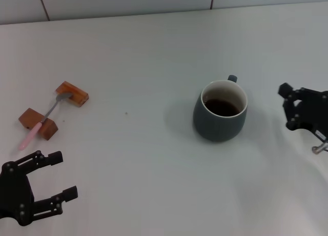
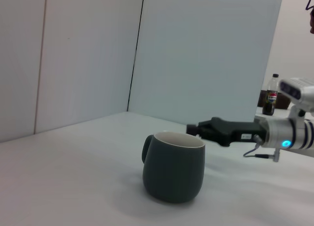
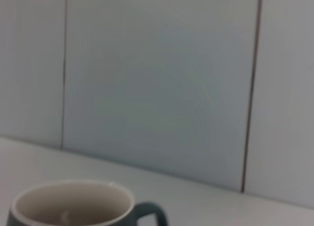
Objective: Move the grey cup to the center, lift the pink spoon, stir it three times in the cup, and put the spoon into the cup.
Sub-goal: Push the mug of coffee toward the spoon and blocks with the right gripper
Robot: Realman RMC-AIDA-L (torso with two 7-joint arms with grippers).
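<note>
The left end effector (image 1: pixel 48 180) hovers low at the near left of the white surface (image 1: pixel 138 159), its black fingers spread apart and holding nothing. The right end effector (image 1: pixel 287 106) sits just right of the rounded blue-grey ceramic cup (image 1: pixel 220 111) without touching it; whether its fingers are parted, I cannot tell. The cup stands upright, dark liquid inside. Well apart on the left, the thin pink-handled spoon (image 1: pixel 40 124) lies propped across two orange-brown wooden blocks (image 1: pixel 72 93).
</note>
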